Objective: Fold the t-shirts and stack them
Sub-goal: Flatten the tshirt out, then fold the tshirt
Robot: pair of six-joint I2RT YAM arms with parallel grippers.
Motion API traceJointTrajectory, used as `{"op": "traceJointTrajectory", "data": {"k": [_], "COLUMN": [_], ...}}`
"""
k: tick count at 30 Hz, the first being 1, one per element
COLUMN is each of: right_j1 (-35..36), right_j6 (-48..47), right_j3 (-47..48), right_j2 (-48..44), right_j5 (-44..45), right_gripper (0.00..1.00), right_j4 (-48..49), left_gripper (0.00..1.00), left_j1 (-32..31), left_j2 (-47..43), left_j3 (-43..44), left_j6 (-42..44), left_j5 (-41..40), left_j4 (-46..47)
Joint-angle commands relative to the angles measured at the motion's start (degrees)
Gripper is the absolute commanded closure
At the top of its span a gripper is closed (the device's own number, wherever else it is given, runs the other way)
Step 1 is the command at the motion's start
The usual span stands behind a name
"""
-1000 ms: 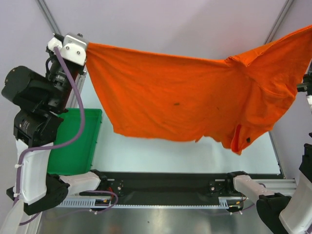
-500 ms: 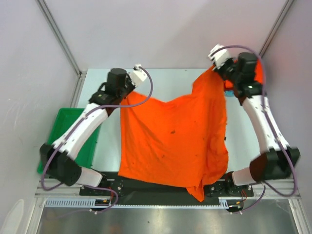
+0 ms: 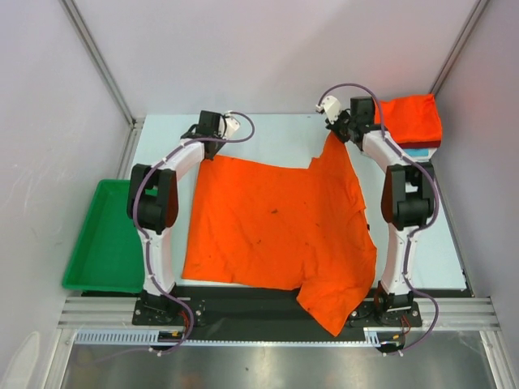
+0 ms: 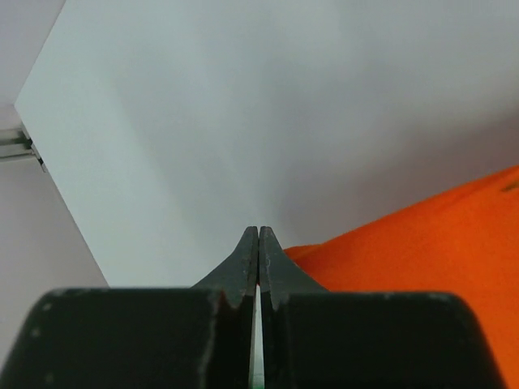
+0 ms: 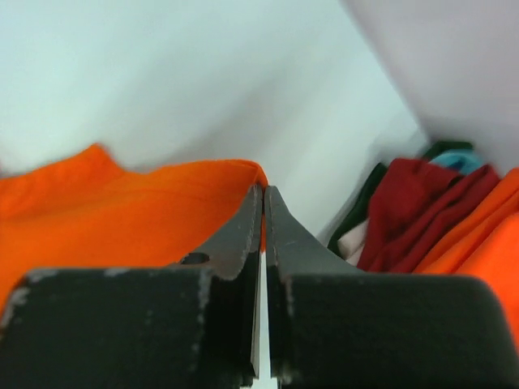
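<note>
The bright orange t-shirt (image 3: 276,219) with small dark specks lies spread on the table, its near right part hanging over the front rail. My left gripper (image 3: 208,146) is shut on the shirt's far left corner; in the left wrist view its jaws (image 4: 258,233) meet, with the orange cloth (image 4: 422,235) at their right. My right gripper (image 3: 334,134) is shut on the far right corner; orange cloth (image 5: 146,211) shows between its tips (image 5: 263,193). A stack of folded shirts (image 3: 409,120), orange-red on top, sits at the far right; it also shows in the right wrist view (image 5: 413,211).
A green plastic tray (image 3: 105,235) stands off the table's left side. Grey walls close in the back and sides. The black rail (image 3: 243,304) runs along the front edge between the arm bases.
Both arms have come down and stretched to the far side, laying the raised shirt flat on the table. The folded stack, hidden before, now shows.
</note>
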Motion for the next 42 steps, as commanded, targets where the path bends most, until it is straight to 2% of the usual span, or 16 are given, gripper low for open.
{"op": "traceJointTrajectory", "data": {"k": [1, 6, 10, 14, 19, 24, 33, 37, 42], "right_j1": [-0.3, -0.3, -0.5, -0.7, -0.9, -1.2, -0.6, 0.0, 1.5], "right_j6": [1.0, 2.9, 3.2, 3.2, 3.9, 4.4, 2.6, 2.8, 2.6], "right_j3": [12.2, 27.3, 34.8, 38.7, 38.9, 29.3, 18.1, 9.5, -7.1], "right_j2": [5.7, 17.0, 23.1, 27.4, 27.3, 17.9, 4.6, -5.9, -19.7], "right_j5": [-0.1, 0.6, 1.7, 3.2, 4.0, 2.4, -1.5, -2.7, -4.0], "right_gripper": [1.00, 1.00, 1.00, 1.00, 1.00, 1.00, 1.00, 1.00, 1.00], "right_j4": [1.6, 1.2, 1.8, 4.0, 3.9, 4.2, -3.3, -5.5, -9.0], "left_gripper": [1.00, 1.00, 0.99, 1.00, 0.99, 1.00, 0.99, 1.00, 1.00], "left_j1": [2.1, 4.3, 4.9, 5.3, 5.4, 5.4, 5.3, 5.3, 5.3], "left_j2": [2.4, 6.6, 10.7, 14.1, 14.4, 8.2, -3.8, -9.4, -16.7], "left_j3": [6.9, 12.8, 17.8, 21.4, 24.4, 22.8, 11.4, 4.4, -6.0], "left_j6": [-1.0, -1.1, -0.4, 0.2, -1.0, -4.1, -5.4, -5.0, -4.3], "left_j5": [-1.1, -2.2, -3.7, -4.6, -3.3, 1.8, 8.4, 10.0, 11.1], "left_j4": [2.0, 1.9, 1.4, 2.6, 1.2, -1.1, -3.2, -2.1, -0.9]}}
